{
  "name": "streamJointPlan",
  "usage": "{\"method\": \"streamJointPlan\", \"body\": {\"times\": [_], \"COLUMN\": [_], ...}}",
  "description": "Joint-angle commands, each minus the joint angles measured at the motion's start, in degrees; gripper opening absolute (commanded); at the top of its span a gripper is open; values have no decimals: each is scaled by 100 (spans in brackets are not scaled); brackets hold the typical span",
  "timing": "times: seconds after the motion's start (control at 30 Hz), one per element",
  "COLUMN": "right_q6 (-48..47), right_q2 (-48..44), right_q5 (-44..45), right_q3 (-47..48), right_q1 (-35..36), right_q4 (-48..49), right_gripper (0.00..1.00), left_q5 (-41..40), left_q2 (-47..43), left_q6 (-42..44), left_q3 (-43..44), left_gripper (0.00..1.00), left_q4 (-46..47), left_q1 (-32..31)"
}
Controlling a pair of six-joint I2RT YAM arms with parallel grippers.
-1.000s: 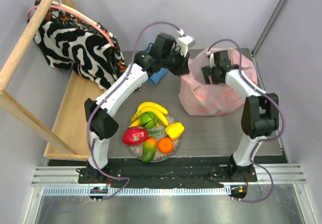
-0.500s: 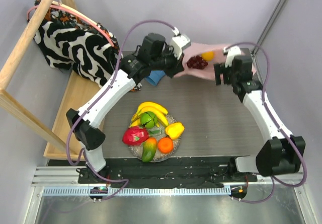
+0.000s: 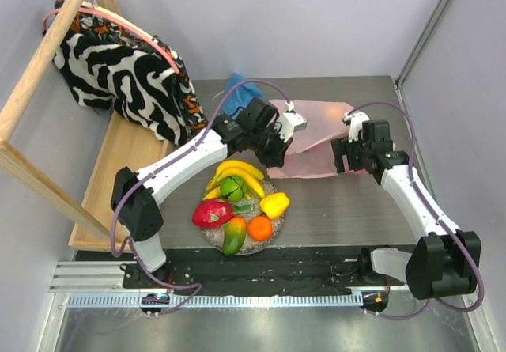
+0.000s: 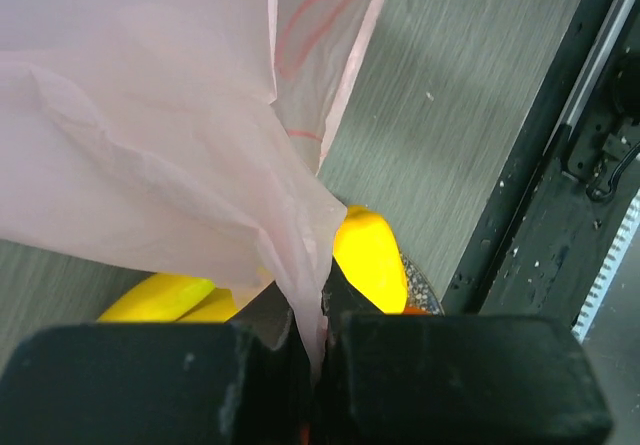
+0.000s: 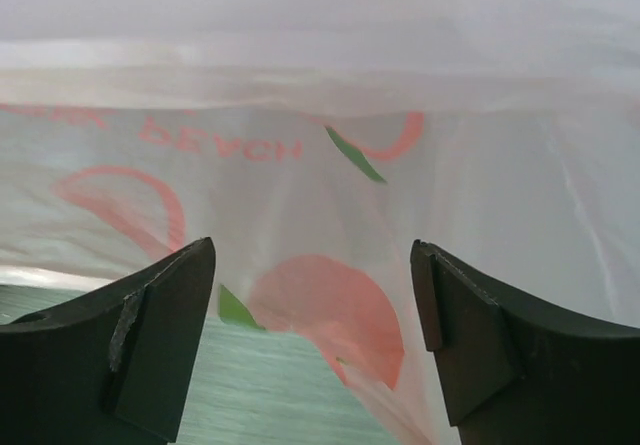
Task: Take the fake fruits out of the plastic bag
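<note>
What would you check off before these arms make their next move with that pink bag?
1. Left gripper pinching the plastic bag: ok, shut on a gathered fold.
2. Right gripper free to take hold: ok, jaws wide apart, holding nothing, bag film just ahead.
3. Bag emptied: not ok; it lies crumpled on the table and an orange fruit shows faintly through.
4. Fake fruits resting on the plate: ok, six piled together.
5. Gripped bag end clear of the pile: not ok; it hangs right above the banana bunch and yellow pepper.
</note>
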Motion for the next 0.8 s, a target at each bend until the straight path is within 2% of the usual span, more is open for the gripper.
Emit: {"method": "streamJointPlan", "body": {"times": [0.0, 0.2, 0.3, 0.47, 0.63, 0.77], "right_q6": [367, 61, 78, -159, -97, 86], "right_q2": [382, 832, 561, -459, -188, 575], "right_q5": [-475, 341, 388, 29, -245, -588], "right_q3": [569, 422, 185, -370, 77, 743], "right_q1": [-1, -9, -27, -18, -18, -18], "right_q4": [399, 742, 374, -373, -156, 214], "right_gripper": [86, 86, 86, 83, 83, 81], "left_q5": [-50, -67, 38, 240, 197, 214], "left_q2": [-328, -450, -626, -1056, -1075, -812], "left_q6": [-133, -125, -107, 156, 245, 131], "left_q3": [604, 930, 860, 869, 535, 710], "left_gripper": [0, 0, 0, 0, 0, 0], "left_q4": [244, 236, 192, -89, -81, 16], "left_q1": [18, 9, 1, -8, -8, -8]}}
